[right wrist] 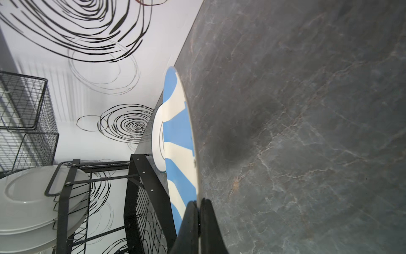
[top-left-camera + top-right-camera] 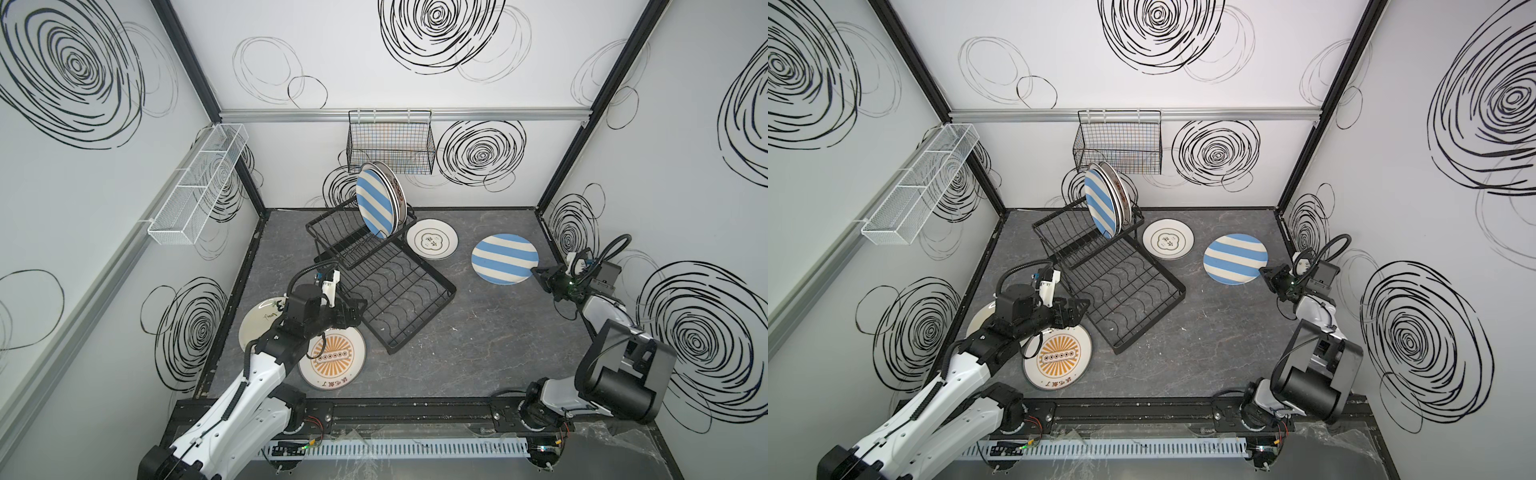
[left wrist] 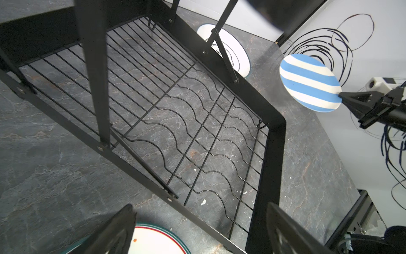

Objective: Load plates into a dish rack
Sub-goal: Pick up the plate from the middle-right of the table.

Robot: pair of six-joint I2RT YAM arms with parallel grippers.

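Note:
The black dish rack (image 2: 451,291) (image 2: 1181,289) stands mid-table. A blue-white striped plate (image 2: 374,203) and two others behind it stand upright in its raised basket. My right gripper (image 2: 538,272) (image 1: 198,206) is shut on the rim of a second striped plate (image 2: 505,259) (image 3: 309,82), which looks lifted slightly off the table by the right wall. A white emblem plate (image 2: 432,239) lies flat next to the rack. My left gripper (image 2: 353,311) (image 3: 202,237) hangs open and empty by the rack's near-left corner, above the orange sunburst plate (image 2: 332,361). A cream script plate (image 2: 262,320) lies partly under that arm.
A black mesh wall basket (image 2: 390,145) hangs on the back wall above the rack. A white mesh tray (image 2: 195,187) is fixed to the left wall. The rack's lower tray (image 3: 197,132) holds nothing. A green-and-red plate rim (image 3: 175,239) shows between the left fingers.

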